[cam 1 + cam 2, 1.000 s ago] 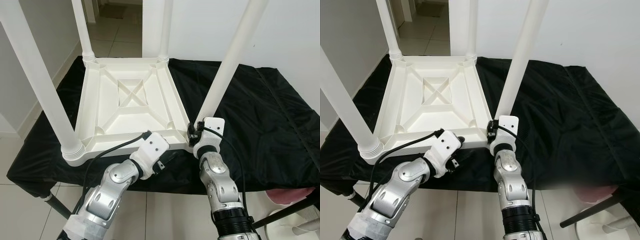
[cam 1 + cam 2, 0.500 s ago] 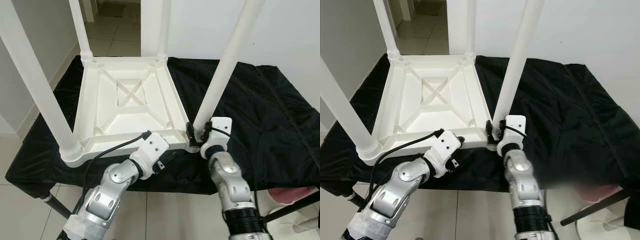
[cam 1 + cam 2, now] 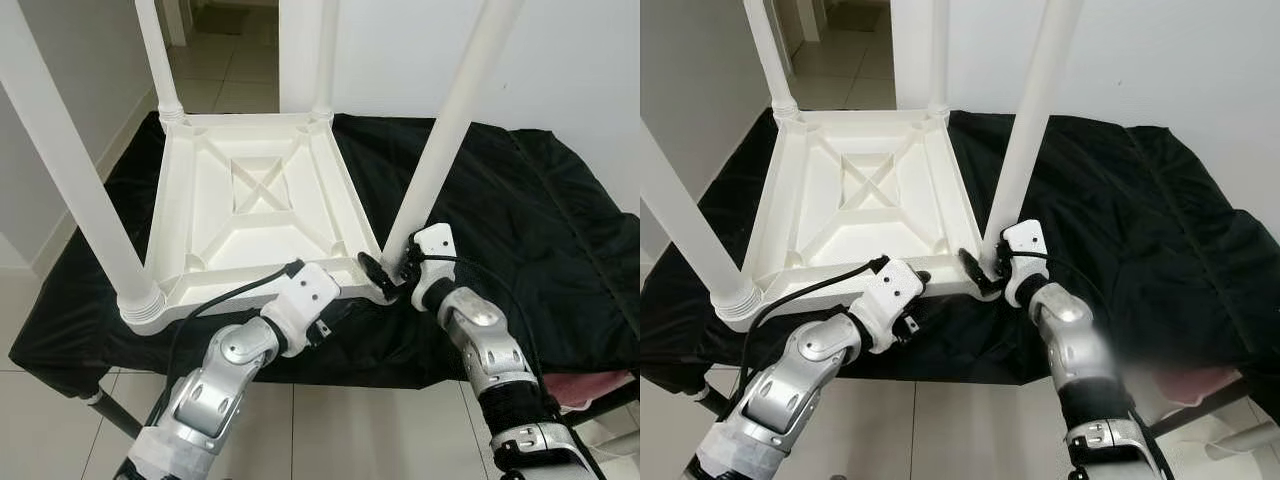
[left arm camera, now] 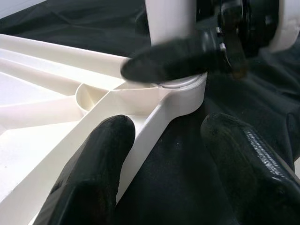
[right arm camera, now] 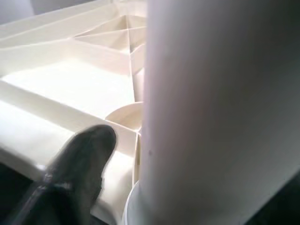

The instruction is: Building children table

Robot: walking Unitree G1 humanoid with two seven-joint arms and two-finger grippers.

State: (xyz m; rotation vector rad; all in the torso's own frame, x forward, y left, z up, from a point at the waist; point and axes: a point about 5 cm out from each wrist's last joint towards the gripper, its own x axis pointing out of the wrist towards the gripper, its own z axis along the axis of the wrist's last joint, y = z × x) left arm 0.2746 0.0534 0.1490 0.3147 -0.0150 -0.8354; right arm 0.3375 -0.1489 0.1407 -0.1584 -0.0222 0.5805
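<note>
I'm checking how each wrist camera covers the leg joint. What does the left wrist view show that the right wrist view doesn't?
Left wrist view alone: the black cloth under the corner, the right gripper against the leg's base, and the left gripper with jaws straddling the frame edge. Right wrist view alone: the crossed ribs of the underside. Both: the white plastic round table leg seated in the upturned white plastic tabletop.

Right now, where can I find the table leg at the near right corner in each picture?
Left eye view: the near right leg rises right of centre.
Right eye view: the leg rises at centre.
Left wrist view: its base at top.
Right wrist view: it fills the right half.
Shared landmark: the round corner socket of the upturned table.
</note>
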